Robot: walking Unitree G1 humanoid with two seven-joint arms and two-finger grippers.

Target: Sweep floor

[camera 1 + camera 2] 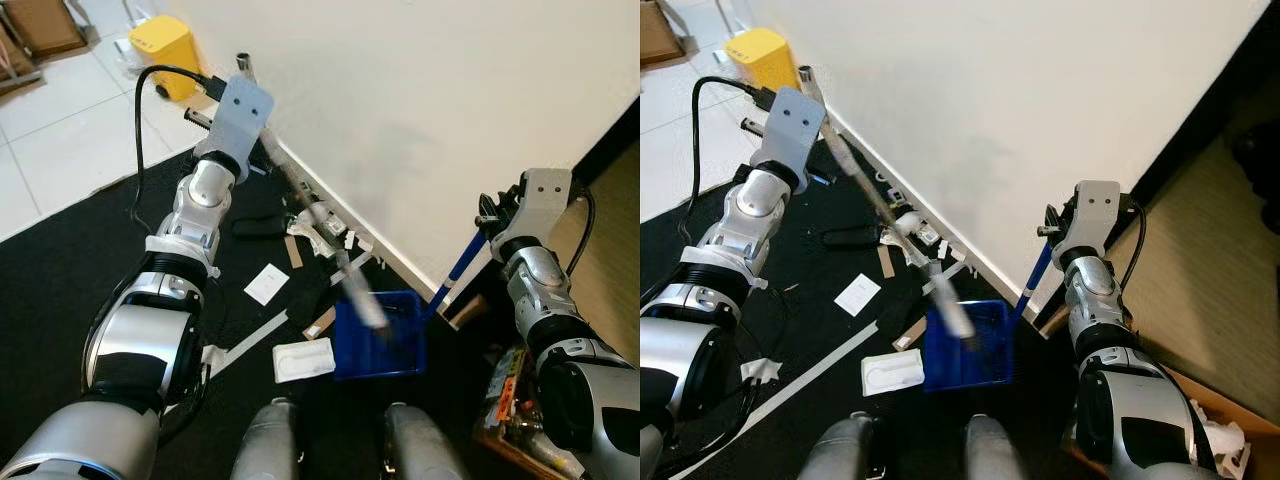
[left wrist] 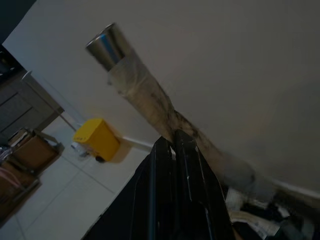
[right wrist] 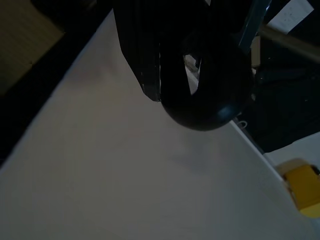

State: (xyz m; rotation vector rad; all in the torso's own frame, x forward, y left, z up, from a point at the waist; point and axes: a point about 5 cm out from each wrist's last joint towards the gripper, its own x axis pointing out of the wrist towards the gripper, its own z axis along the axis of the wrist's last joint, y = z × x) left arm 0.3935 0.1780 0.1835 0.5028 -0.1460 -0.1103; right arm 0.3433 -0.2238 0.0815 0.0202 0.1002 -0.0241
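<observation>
Blue dustpan [image 1: 378, 345] held by right gripper [image 1: 497, 215] clamped on its handle | left gripper [image 2: 172, 150] clasped broom [image 1: 330, 250], swinging it above the dustpan | next: draw remaining litter panward.

dustpan [image 1: 380, 335] by wall [image 1: 430, 110], scraps [image 1: 303, 360] to its left

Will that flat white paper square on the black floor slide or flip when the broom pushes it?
The flat white paper square looks thin and light, so it would probably slide easily. It may flutter or flip instead of rolling. Being floppy, it might slip under the broom rather than into the blue plastic dustpan.
</observation>
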